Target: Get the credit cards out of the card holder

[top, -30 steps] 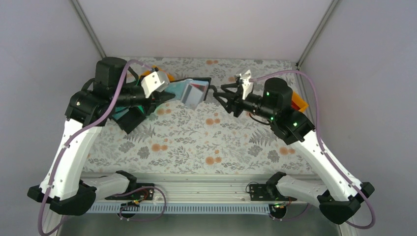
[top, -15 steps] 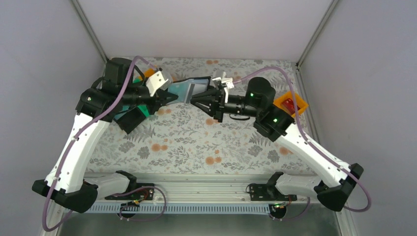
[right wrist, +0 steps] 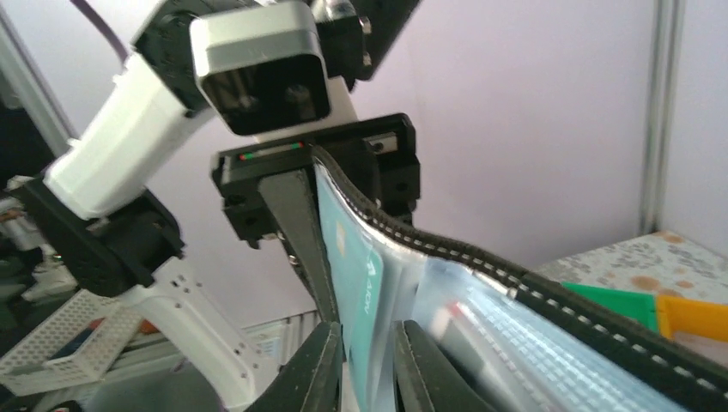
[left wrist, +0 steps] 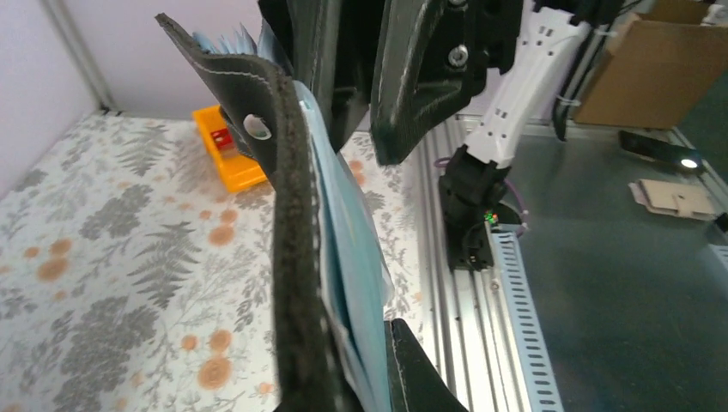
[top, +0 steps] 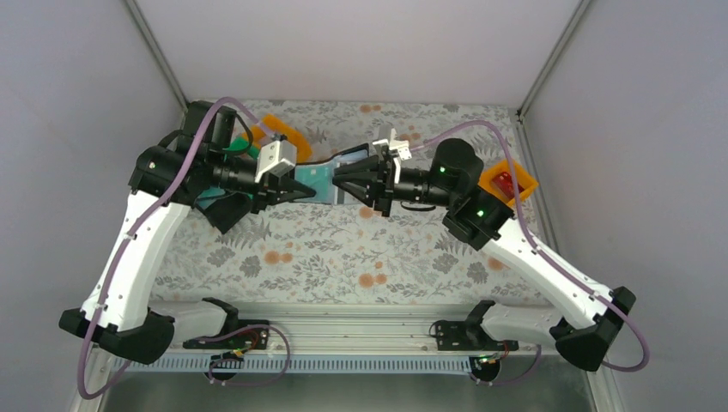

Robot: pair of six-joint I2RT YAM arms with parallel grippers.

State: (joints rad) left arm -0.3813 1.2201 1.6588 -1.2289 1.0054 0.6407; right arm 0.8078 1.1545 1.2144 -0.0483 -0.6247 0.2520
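The black card holder (top: 324, 178) hangs in the air between the two arms. Its stitched edge (left wrist: 290, 215) and bluish clear pockets (left wrist: 348, 249) run up the left wrist view. My left gripper (top: 298, 189) (left wrist: 360, 382) is shut on the holder's near end. From the right, my right gripper (top: 341, 181) (right wrist: 369, 369) is part open around a teal credit card (right wrist: 352, 266) that sticks out of a clear pocket. Other cards show dimly inside the ribbed pockets (right wrist: 524, 335). The right gripper's fingers (left wrist: 412, 77) stand at the holder's far end in the left wrist view.
An orange tray (top: 508, 183) with a red card (top: 506, 182) in it stands at the right. Behind the left arm lie another orange tray (top: 284, 130), a green tray (right wrist: 614, 298) and a black tray (top: 227, 211). Grey walls enclose the floral table (top: 360, 249).
The right arm swung left to the holder and its jaws narrowed around the teal card. The left arm brought the holder a little lower and nearer.
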